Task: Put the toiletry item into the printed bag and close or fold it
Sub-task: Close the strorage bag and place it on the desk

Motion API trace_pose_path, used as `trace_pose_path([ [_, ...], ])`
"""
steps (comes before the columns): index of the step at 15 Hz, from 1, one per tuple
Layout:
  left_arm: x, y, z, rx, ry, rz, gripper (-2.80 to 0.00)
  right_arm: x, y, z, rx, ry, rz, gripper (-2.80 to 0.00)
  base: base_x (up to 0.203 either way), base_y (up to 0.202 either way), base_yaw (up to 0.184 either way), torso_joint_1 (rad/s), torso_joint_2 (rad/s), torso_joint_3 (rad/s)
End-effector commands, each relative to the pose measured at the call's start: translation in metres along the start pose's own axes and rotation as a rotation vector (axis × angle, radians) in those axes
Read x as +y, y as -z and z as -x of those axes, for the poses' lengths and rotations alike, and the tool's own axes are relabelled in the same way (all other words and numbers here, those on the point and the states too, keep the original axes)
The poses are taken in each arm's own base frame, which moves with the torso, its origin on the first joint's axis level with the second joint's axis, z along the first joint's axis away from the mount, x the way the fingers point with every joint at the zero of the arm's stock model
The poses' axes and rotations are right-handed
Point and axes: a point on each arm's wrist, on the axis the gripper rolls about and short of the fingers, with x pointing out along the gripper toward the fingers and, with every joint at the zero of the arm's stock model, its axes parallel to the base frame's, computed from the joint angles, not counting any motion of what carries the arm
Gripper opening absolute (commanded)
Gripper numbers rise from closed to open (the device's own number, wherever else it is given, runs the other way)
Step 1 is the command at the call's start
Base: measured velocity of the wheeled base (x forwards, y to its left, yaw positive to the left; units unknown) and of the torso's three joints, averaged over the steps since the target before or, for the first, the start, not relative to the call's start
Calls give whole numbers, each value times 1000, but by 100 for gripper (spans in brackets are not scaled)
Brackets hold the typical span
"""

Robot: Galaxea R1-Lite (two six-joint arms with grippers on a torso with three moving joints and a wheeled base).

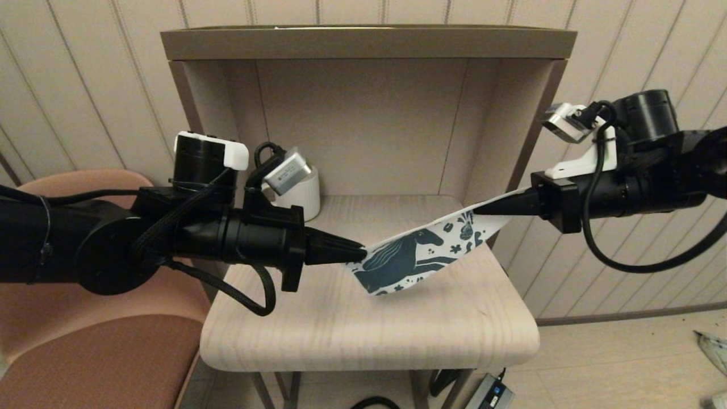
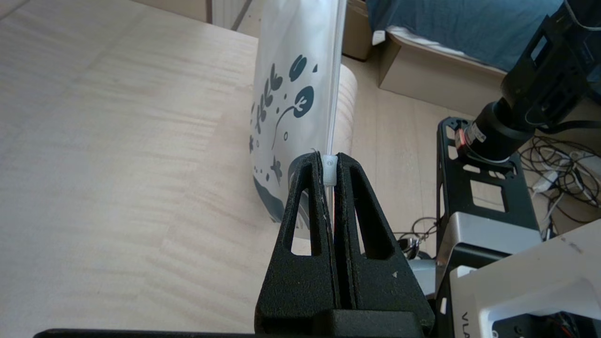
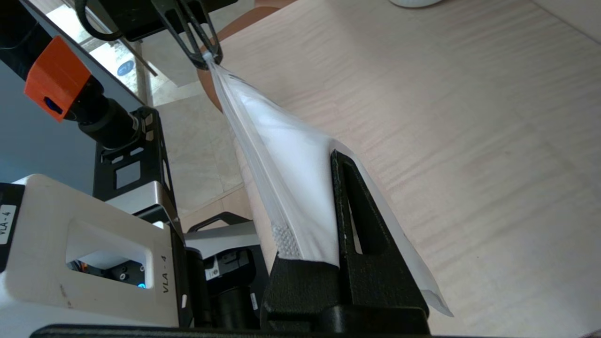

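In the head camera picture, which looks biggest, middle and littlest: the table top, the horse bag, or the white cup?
1. The table top looks biggest by far.
2. The printed bag, stretched between the left gripper and right gripper.
3. The white cup looks littlest, but it sits farther back and is partly hidden, so this is less sure.

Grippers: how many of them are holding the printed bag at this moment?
2. The left gripper pinches the printed bag at its lower end, on the small white slider. The right gripper clamps the upper end, toward the right side of the table.

Wht mug point(image 1: 300, 196), table point(image 1: 369, 335), chair point(image 1: 96, 363).
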Motion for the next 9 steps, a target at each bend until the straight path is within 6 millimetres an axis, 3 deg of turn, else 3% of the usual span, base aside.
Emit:
trace_pose_path([
  [1,1,0,0,-4,3,-5,-280,0,-2,0,-4,-8,5,-280,0,0,0,0,0,0],
  [9,10,-5,7,-18,-34,-10,-280,-10,2,-14,9,-30,-15,-280,0,0,0,0,0,0],
])
